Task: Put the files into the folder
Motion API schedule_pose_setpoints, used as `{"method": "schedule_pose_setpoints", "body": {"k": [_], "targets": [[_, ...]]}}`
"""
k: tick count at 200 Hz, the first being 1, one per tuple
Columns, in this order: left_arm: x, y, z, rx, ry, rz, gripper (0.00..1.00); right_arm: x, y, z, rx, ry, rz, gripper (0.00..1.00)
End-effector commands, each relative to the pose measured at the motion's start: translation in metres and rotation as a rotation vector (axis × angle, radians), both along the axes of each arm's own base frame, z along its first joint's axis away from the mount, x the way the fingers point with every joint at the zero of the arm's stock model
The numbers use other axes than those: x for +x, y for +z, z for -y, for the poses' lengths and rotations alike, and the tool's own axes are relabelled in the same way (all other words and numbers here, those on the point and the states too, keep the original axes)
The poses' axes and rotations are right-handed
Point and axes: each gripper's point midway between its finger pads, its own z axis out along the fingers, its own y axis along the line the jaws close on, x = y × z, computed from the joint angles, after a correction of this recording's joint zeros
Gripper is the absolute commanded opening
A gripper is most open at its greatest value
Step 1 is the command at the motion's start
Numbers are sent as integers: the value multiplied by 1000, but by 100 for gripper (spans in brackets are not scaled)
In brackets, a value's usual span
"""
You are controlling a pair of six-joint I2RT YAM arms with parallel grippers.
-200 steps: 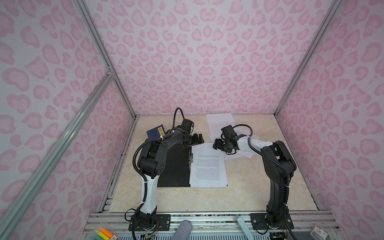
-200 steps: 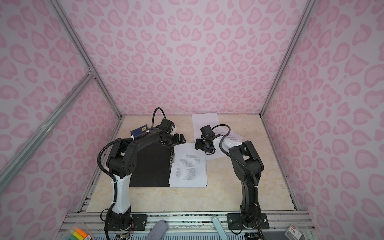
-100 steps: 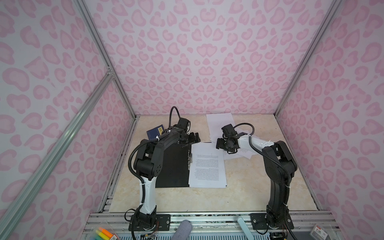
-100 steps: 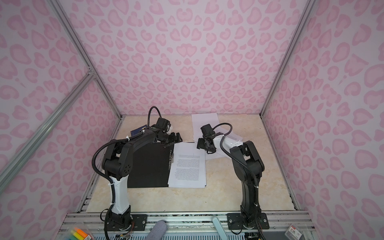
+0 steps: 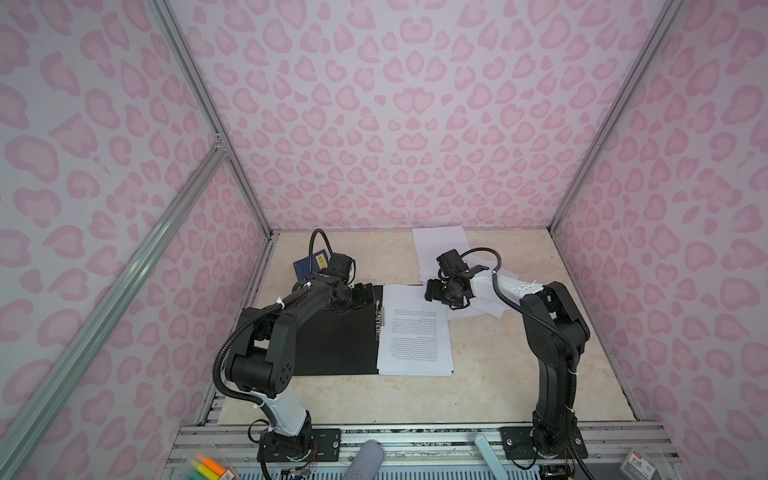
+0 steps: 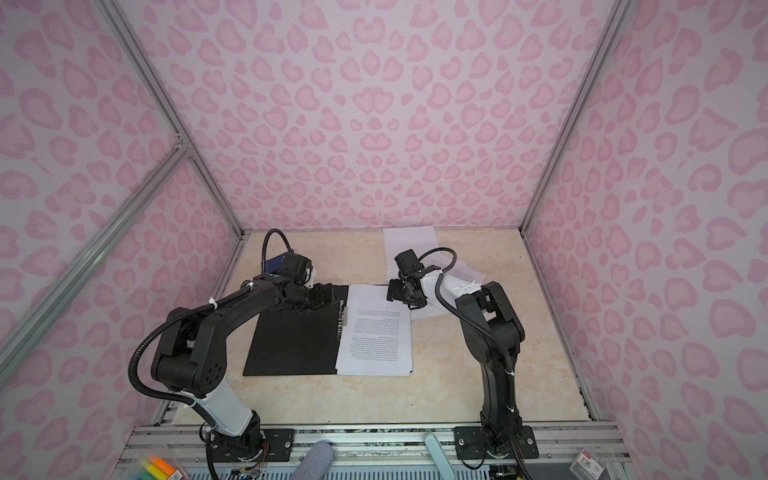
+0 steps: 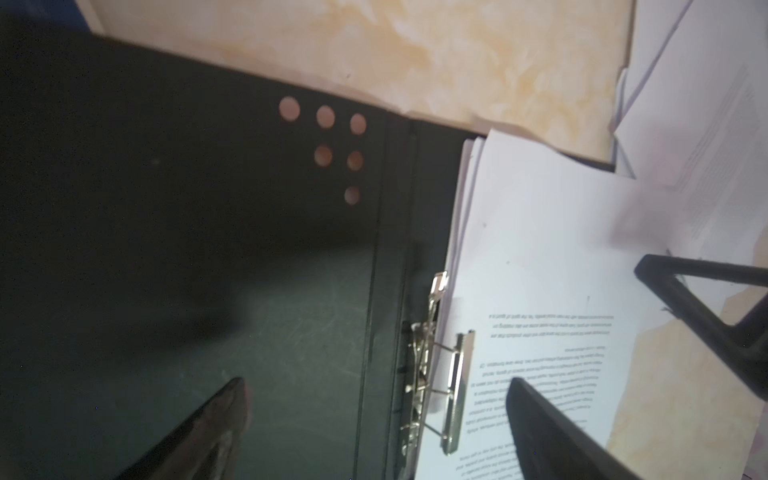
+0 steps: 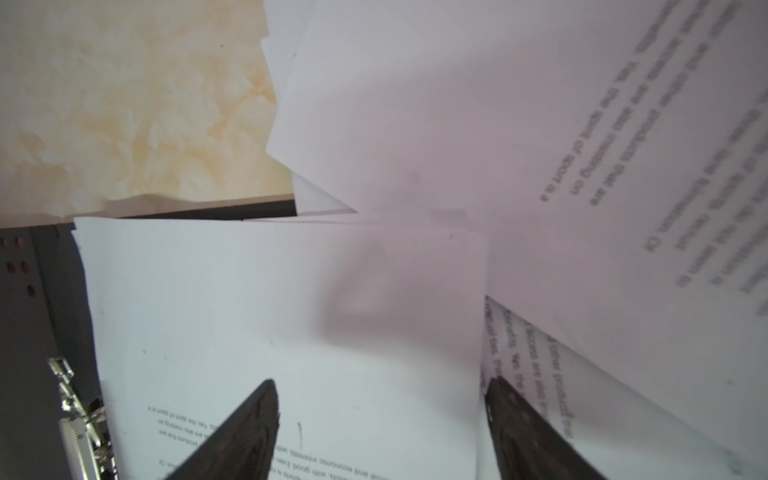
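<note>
Entry: loose files (image 5: 442,245), white sheets fanned on the table (image 5: 498,374) just beyond the far right corner of the open folder (image 5: 332,340), where a filed stack (image 5: 415,332) lies lengthwise along the spine. Your right gripper (image 5: 434,291), jaws apart and empty, hangs over that corner, nearest them. Your left gripper (image 5: 365,296), jaws wide, empty, hangs over the black cover, left of the clip (image 7: 453,395).

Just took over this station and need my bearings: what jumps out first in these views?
The open folder, black inside, lies flat mid-table with a stack of printed sheets on its right half, beside the metal clip. The left gripper and right gripper are both open above the folder's far end. More loose sheets lie scattered behind the right one.
</note>
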Motion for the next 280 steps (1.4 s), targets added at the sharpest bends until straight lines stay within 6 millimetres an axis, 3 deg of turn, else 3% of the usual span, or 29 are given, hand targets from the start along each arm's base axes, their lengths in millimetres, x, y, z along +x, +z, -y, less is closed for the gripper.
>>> {"method": "schedule_pose_setpoints", "body": {"k": [1, 26, 94, 161, 268, 271, 280], "targets": [[-11, -11, -4, 10, -3, -23, 98, -2, -5, -5, 18, 0, -22, 80], [-13, -22, -1, -11, 5, -51, 98, 0, -6, -9, 38, -3, -29, 79], [-13, -26, 3, -33, 11, -53, 98, 0, -3, -19, 0, -11, -24, 78], [-15, -29, 1, -30, 16, -59, 98, 0, -4, 5, -171, -52, 2, 83], [-16, -30, 3, -41, 18, -61, 98, -5, -9, -14, -115, -16, -13, 80], [-16, -30, 3, -40, 19, -60, 98, 3, 0, -18, -99, -17, 8, 80], [-16, -29, 3, -39, 19, -58, 98, 4, 0, -20, -94, -16, 9, 80]]}}
